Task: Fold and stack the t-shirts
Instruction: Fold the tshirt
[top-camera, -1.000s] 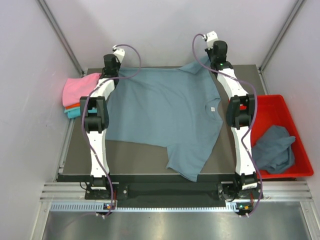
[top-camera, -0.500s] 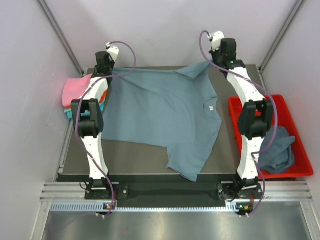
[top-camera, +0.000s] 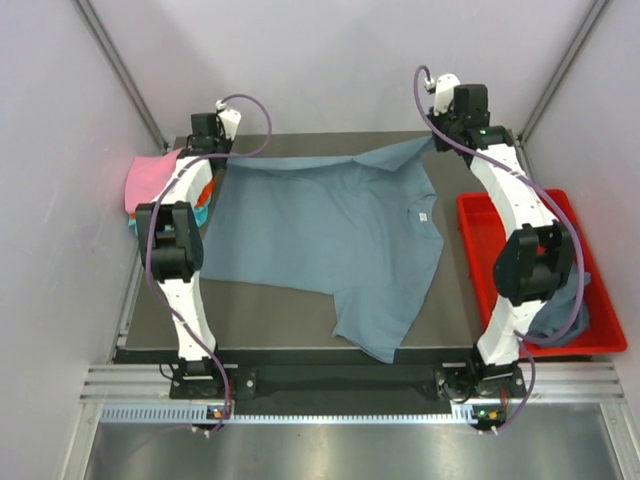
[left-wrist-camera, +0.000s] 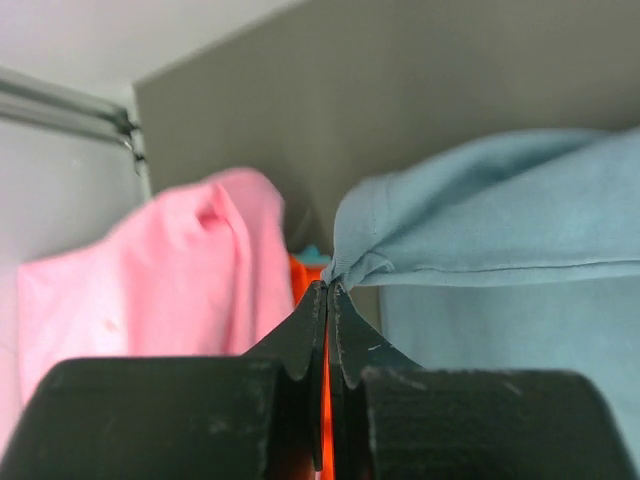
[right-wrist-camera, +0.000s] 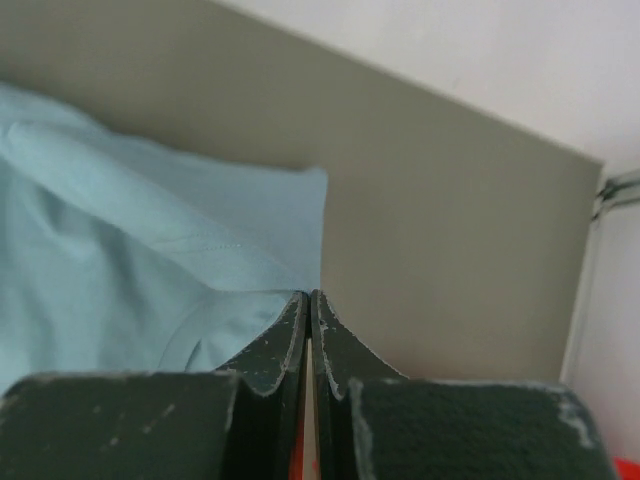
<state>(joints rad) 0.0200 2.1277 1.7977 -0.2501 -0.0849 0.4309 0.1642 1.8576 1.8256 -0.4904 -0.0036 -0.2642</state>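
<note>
Left fingers (left-wrist-camera: 322, 300), right fingers (right-wrist-camera: 300, 310) — both tight on slate t-shirt (top-camera: 330, 230); crumpled shirt (top-camera: 560, 325) partly behind right arm (top-camera: 510, 190).

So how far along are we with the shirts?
Done: a pink, orange and teal pile sits at the table's left edge. In hand: the left gripper and right gripper each pinch the far edge of the spread blue-grey shirt. Left: folding it, plus the crumpled shirt in the red tray.

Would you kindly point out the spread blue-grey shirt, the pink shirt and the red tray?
blue-grey shirt (top-camera: 330, 230), top view, middle of its body.
pink shirt (top-camera: 148, 182), top view, its top surface.
red tray (top-camera: 476, 250), top view, bare floor at its left end.
</note>
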